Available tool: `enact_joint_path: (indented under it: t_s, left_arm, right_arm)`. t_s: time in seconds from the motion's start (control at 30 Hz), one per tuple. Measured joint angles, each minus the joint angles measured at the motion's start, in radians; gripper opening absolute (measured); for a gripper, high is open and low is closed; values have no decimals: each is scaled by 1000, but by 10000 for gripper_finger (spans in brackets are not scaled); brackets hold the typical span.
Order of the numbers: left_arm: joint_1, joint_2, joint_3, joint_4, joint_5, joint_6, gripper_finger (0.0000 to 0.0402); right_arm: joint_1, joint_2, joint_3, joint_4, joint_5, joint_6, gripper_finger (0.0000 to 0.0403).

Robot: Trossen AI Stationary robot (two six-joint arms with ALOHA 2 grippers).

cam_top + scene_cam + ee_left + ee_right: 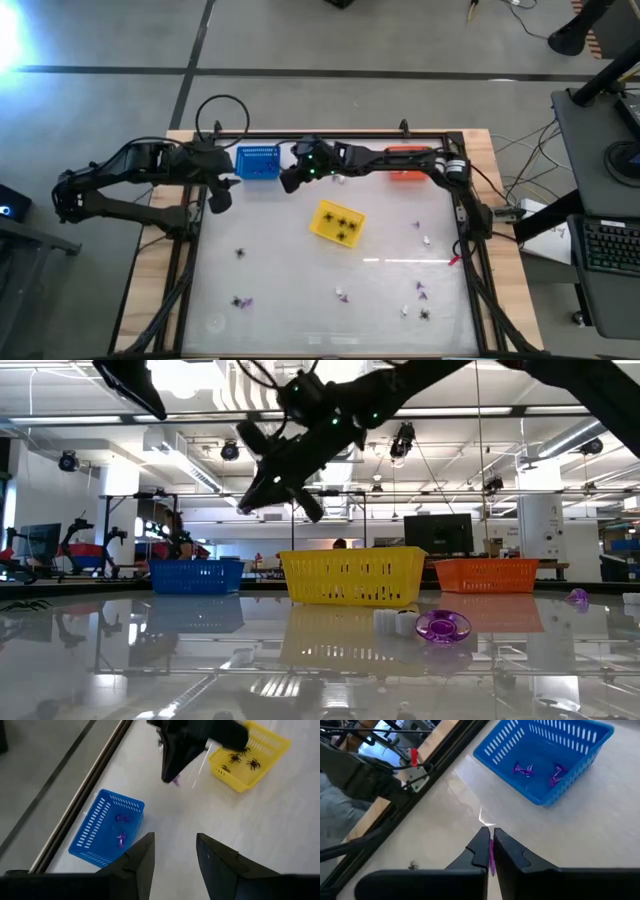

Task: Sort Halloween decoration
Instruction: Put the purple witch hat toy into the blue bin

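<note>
Glossy white tabletop (300, 270) mirrors slotted plastic baskets (352, 576); its edge (478, 140) is bare wood, its frame (447, 752) matt black metal.

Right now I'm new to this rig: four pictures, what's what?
Two robot arms work at a table, sorting tiny Halloween toys into baskets. One camera looks straight down, one sits level with the tabletop, and one rides on each wrist.

The right gripper is shut on a purple piece, raised beside the blue basket, which already holds purple bits. The left gripper waits open near that basket. The yellow basket holds black spiders; an orange basket sits at the far edge. More pieces lie scattered on the table.
</note>
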Motion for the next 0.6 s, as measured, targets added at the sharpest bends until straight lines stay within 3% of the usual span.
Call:
enact_joint_path:
  t_s: [0.2,0.6]
  left_arm:
    - [0,1,0,2,0,-26,127]
    - [0,0,0,2,-2,-101,127]
  right_arm:
    - [-10,101,98,45,-15,-21,9]
    - [-79,292,414,-121,-99,-126,9]
